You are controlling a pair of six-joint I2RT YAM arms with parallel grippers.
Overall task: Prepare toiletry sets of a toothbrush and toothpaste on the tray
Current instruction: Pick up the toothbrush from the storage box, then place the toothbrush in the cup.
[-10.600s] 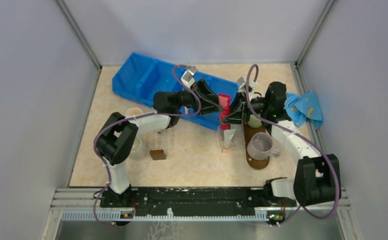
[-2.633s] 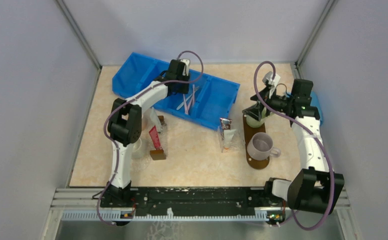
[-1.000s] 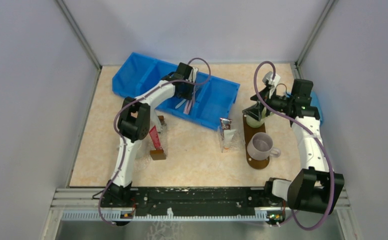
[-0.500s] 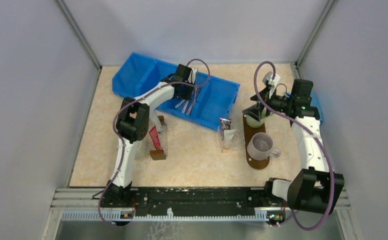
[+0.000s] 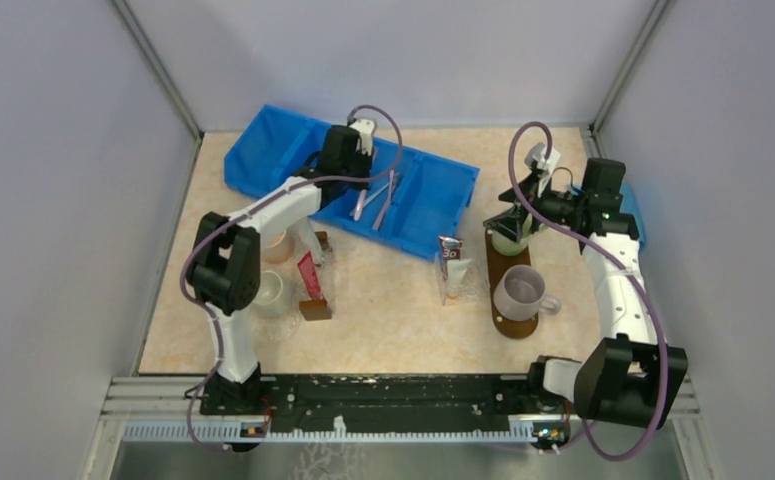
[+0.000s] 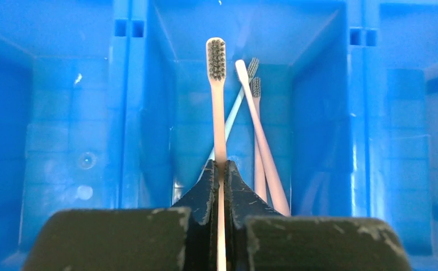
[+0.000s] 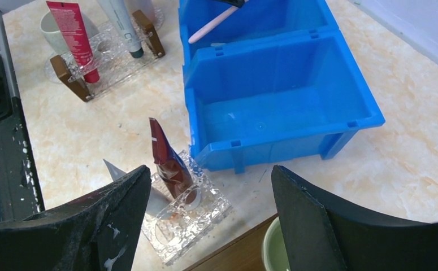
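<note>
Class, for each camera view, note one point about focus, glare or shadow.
Left wrist: the toothbrush in the shut left gripper is sharp; small glare spots on the blue bin. Right wrist: the open right gripper is dark, soft-edged up close. Top external: even light, faint shadows.
</note>
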